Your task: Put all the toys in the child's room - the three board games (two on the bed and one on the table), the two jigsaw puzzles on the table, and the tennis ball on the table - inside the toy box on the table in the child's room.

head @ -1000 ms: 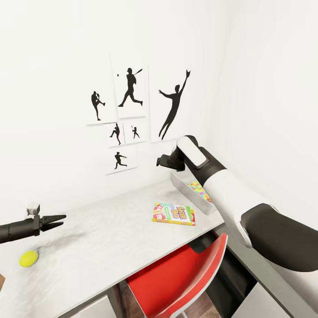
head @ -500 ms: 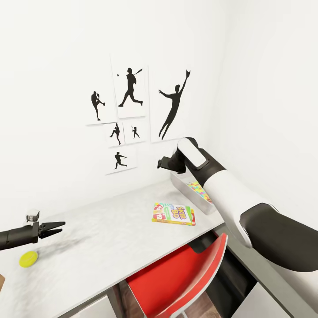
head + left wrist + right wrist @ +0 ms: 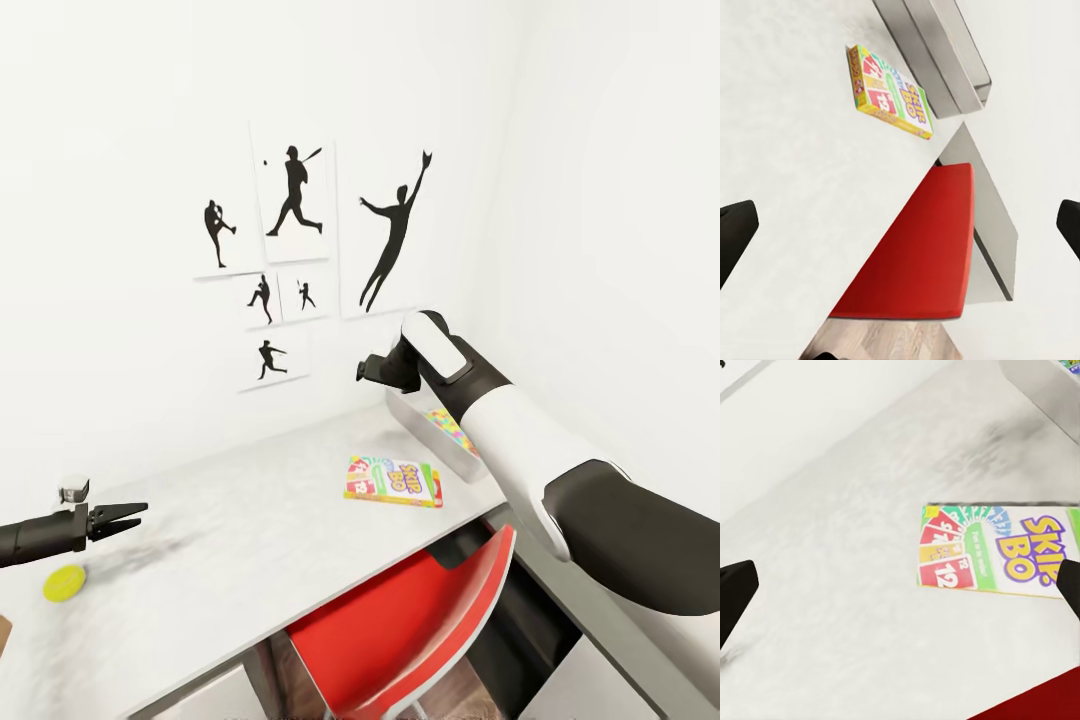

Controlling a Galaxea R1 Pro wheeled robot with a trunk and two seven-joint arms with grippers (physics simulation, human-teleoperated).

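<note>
Left hand [image 3: 125, 518], black with two thin fingers spread open and holding nothing, has dropped a little in the last second and now hangs just above and beside the small fuzzy yellow-green tennis ball [image 3: 64, 582] on the light grey tabletop [image 3: 250, 540]. So the ball looks like the next toy to grab. Farther along lies the flat colourful Skip-Bo game box [image 3: 394, 482], not yet packed. Right hand [image 3: 372, 369], open and empty too, has stayed above the pale grey toy box [image 3: 428, 432], where a bright puzzle sheet [image 3: 450, 428] already sits.
</note>
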